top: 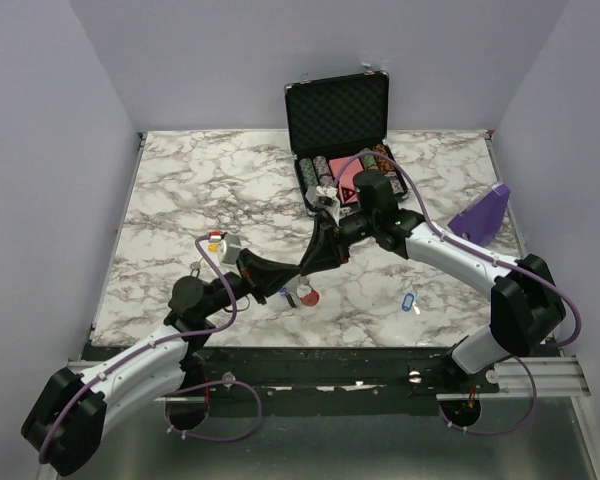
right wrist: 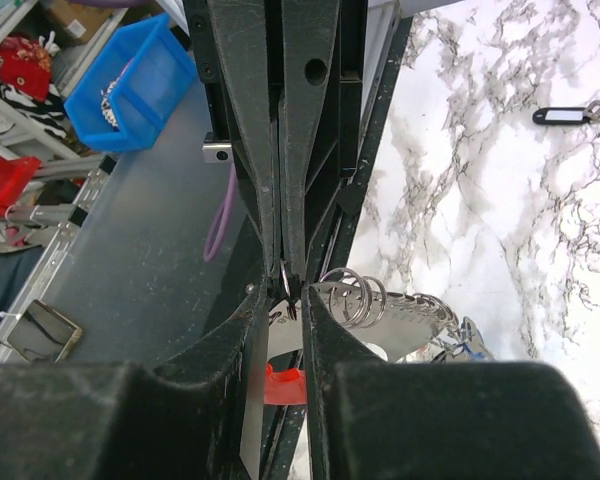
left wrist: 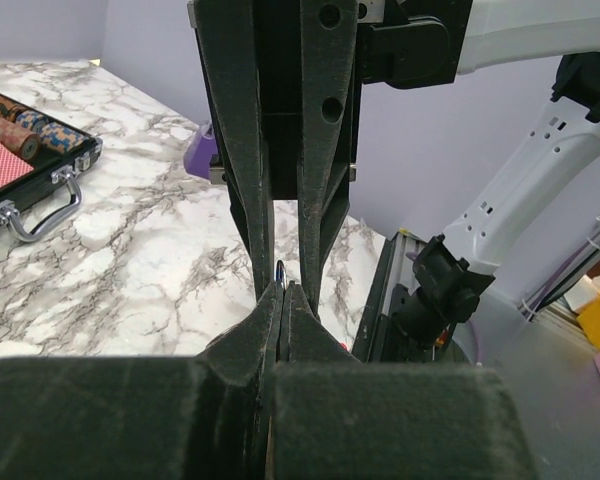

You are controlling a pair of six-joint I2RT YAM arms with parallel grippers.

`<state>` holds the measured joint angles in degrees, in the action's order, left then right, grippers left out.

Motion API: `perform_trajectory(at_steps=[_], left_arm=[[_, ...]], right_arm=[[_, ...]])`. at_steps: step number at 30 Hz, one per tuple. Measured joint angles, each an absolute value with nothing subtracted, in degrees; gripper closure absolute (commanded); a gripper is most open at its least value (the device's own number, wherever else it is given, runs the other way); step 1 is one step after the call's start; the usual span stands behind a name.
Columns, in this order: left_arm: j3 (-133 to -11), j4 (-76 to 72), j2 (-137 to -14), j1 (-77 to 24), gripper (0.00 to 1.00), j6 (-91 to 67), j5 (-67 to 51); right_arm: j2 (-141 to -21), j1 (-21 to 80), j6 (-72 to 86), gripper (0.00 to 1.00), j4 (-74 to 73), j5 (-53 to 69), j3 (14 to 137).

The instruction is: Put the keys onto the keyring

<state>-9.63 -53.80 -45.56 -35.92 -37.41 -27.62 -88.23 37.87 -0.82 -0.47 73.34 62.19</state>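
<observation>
Case: one black case point(top: 337, 110) stands open at the upper centre of the marble table point(top: 180, 200), lid upright. Its tray holds rows of poker chips point(top: 320, 168) and a red pack point(top: 348, 176).
Bin: one blue bin point(right wrist: 130, 80) sits at the upper left of the right wrist view, off the table. Its contents are too unclear to name.
Keyring: one red and silver keyring point(right wrist: 285, 385) sits at lower centre, in the narrow gap between the right gripper's fingers and just below the left gripper's tips.
Bunch of keys: silver, on wire rings point(right wrist: 420, 320), just right of those fingers. Their number cannot be told.
Loose keys: one, blue-tagged point(top: 408, 300), lies on the table well apart to the right; another, black-tagged, also lies on the table.
Left gripper point(left wrist: 283, 300): clenched tip to tip. Whether it pinches a ring cannot be told.
Right gripper point(right wrist: 283, 312): fingers stand narrowly apart either side of the keyring. Whether they press it cannot be told.
</observation>
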Motion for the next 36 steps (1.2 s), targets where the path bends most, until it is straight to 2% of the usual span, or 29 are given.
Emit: perform_trajectory(at_steps=[3,8,14,16,19,24,29,36], left_arm=[[-9.63,-52.69,-44.47,-36.01,1.0,-36.77,-27.38],[-9.63,-50.52,-42.54,-36.12,1.0,-35.99,-26.65],[-9.63,-49.21,-39.88,-36.1,1.0,-34.63,-25.93],[-9.63,-47.31,-38.39,-36.1,1.0,-33.36,-25.93],[-10.04,-42.61,-35.24,-36.1,1.0,-30.48,-26.02],[-15.18,-31.24,-29.98,-36.07,1.0,-23.94,-27.29],[-24.03,-17.37,-24.49,-36.07,1.0,-13.93,-30.02],[-25.71,-8.21,-20.29,-36.07,1.0,-4.32,-33.61]], right_arm=[[-88.23,37.98,-0.82,0.76,-0.21,73.36,62.19],[-88.23,38.2,-1.08,0.53,-0.32,73.36,62.19],[-88.23,37.36,-5.19,0.48,-5.34,73.41,62.98],[-88.23,36.14,-8.69,0.41,-9.15,73.32,64.18],[-87.94,32.18,-17.04,0.36,-17.82,72.58,66.92],[-85.27,22.55,-34.46,0.35,-34.3,66.57,70.11],[-80.34,12.75,-45.91,0.35,-45.3,59.44,66.08],[-85.32,-2.98,-59.64,0.34,-54.0,50.76,59.55]])
